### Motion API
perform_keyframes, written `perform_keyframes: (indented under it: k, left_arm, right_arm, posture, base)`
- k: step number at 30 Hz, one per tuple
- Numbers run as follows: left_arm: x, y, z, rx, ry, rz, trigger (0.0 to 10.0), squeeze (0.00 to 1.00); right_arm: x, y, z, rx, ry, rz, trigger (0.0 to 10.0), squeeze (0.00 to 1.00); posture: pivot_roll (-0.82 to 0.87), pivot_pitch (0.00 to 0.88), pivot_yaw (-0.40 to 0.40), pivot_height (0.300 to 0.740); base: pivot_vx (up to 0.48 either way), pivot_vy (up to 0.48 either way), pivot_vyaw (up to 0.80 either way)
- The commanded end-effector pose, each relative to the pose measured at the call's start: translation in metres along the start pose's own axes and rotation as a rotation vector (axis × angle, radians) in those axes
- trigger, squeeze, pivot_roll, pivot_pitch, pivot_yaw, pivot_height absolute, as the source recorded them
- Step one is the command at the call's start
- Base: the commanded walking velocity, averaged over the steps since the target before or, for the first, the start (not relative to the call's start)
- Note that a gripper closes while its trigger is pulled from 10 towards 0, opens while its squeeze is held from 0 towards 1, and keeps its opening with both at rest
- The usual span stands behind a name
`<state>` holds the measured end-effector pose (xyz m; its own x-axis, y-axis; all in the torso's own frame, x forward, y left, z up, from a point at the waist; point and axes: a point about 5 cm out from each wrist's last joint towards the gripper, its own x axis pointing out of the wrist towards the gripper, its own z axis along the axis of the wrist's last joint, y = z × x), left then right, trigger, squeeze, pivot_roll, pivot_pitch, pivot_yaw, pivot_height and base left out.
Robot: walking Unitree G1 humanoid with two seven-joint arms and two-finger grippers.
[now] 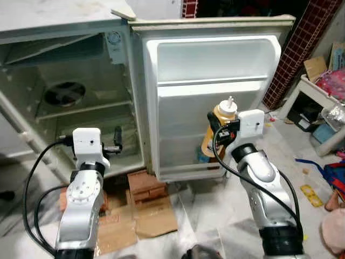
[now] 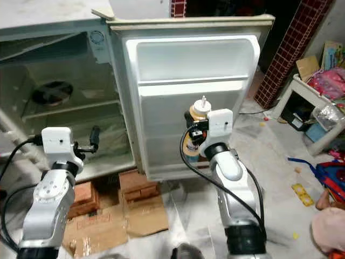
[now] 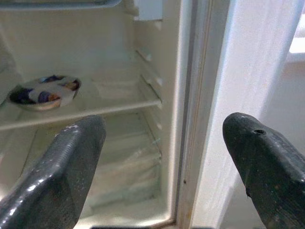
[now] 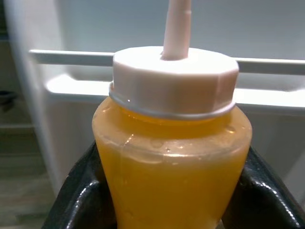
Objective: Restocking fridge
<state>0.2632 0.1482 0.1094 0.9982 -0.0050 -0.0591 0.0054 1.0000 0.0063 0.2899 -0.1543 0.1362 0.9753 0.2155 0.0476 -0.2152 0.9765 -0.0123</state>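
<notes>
Both arms are silver, built of rounded jointed segments with black collars near the base. A white boxy block caps each wrist, and black cables loop from it down along the arm. The left hand [image 1: 116,141] and right hand [image 1: 214,125] each carry two long, glossy black fingers [image 3: 71,162].

Fridges: one [image 1: 70,81], its door [image 1: 215,97] swung wide open
Squeeze bottles: one [image 1: 218,129], yellow, white-capped, up against the fridge door
Bowls: one [image 3: 43,91], patterned, on a shelf inside the fridge
Grippers: two, left gripper [image 1: 117,141] by the fridge opening, right gripper [image 1: 214,131] at the door
Brick stacks: two under the fridge [image 1: 145,184]
Cardboard sheets: one [image 1: 135,221], flattened, below the fridge
</notes>
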Motion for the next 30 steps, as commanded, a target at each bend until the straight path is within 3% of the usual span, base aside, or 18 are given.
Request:
perform_keyframes:
  k: [1, 6, 18, 30]
  left_arm:
    - [-0.0002, 0.0094, 0.0018, 0.03, -0.005, 0.03, 10.0, 0.0]
    - [-0.0002, 0.0067, 0.0047, 0.025, -0.023, 0.012, 10.0, 0.0]
    - [0.0004, 0.0051, 0.0043, 0.019, -0.02, 0.016, 10.0, 0.0]
    - [0.0001, 0.0149, 0.0051, -0.008, -0.034, 0.117, 10.0, 0.0]
  right_arm:
    - [0.0042, 0.0078, 0.0103, 0.004, -0.046, 0.025, 10.0, 0.0]
    - [0.0047, 0.0079, 0.0106, -0.002, -0.047, 0.025, 10.0, 0.0]
    - [0.0035, 0.0073, 0.0102, -0.005, -0.048, 0.027, 10.0, 0.0]
    - [0.0041, 0.0114, 0.0107, -0.005, -0.052, 0.055, 10.0, 0.0]
  posture:
    - [0.01, 0.0, -0.009, 0.74]
    - [0.01, 0.0, -0.008, 0.74]
    - [0.0, 0.0, -0.01, 0.74]
    - [0.01, 0.0, -0.013, 0.74]
  base:
    - [0.0, 0.0, 0.0]
    - [0.0, -0.179, 0.0]
    - [0.0, -0.433, 0.0]
    - [0.0, 0.0, 0.0]
